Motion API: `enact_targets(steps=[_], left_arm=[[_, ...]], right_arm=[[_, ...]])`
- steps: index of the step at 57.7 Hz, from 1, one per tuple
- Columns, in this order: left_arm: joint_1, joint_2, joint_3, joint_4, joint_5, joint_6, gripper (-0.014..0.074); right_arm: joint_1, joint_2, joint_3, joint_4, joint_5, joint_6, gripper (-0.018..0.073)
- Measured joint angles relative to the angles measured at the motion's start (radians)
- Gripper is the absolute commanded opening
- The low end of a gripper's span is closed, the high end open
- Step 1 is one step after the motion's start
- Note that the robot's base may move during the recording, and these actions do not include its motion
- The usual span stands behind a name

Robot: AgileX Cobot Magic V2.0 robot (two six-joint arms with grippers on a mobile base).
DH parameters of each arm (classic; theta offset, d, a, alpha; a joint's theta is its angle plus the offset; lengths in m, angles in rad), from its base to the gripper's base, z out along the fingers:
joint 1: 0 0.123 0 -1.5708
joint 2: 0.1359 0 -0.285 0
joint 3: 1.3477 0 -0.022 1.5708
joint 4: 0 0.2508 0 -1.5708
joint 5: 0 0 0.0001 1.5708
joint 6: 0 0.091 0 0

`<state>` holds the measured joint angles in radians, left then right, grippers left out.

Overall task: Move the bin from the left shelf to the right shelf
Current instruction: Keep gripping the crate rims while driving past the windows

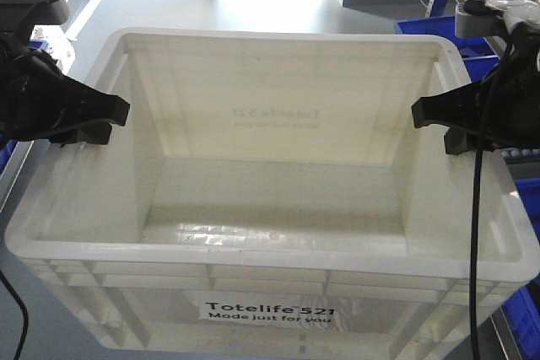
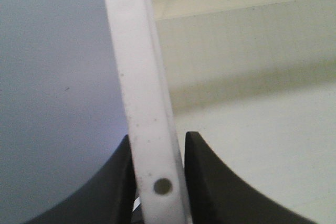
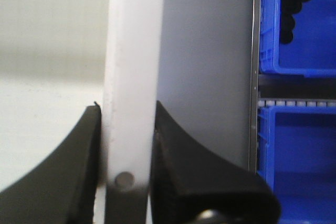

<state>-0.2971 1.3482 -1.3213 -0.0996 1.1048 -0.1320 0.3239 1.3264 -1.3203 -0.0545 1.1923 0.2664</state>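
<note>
Left gripper (image 1: 118, 121) and right gripper (image 1: 430, 128) clamped on opposite rims of white bin (image 1: 253, 252)

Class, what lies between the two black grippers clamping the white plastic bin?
Only the bare inside of the white rectangular plastic bin, left gripper to right gripper; front view.

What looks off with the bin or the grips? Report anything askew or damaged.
Nothing stands out. The bin is empty, undamaged and roughly level, with the left end effector and right end effector each clamped on a side rim.
</note>
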Motion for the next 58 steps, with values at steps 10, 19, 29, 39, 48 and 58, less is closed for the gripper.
enact_targets(steps=[10,19,29,39,48,58], left_arm=[[0.0,0.0,0.0,0.0,0.0,0.0,-0.0006],[0.0,0.0,0.0,0.0,0.0,0.0,-0.0006],[0.0,0.0,0.0,0.0,0.0,0.0,-0.0006],[0.0,0.0,0.0,0.0,0.0,0.0,-0.0006],[0.0,0.0,0.0,0.0,0.0,0.0,-0.0006],[0.0,0.0,0.0,-0.001,0.001,0.0,-0.0006]], right_arm=[[0.0,0.0,0.0,0.001,0.0,0.0,0.0013],[0.0,0.0,0.0,0.001,0.001,0.0,0.0013],[0.0,0.0,0.0,0.0,0.003,0.0,0.0013],[0.0,0.0,0.0,0.0,0.003,0.0,0.0013],[0.0,0.0,0.0,0.0,0.007,0.001,0.0013],[0.0,0.0,0.0,0.001,0.014,0.001,0.0013]])
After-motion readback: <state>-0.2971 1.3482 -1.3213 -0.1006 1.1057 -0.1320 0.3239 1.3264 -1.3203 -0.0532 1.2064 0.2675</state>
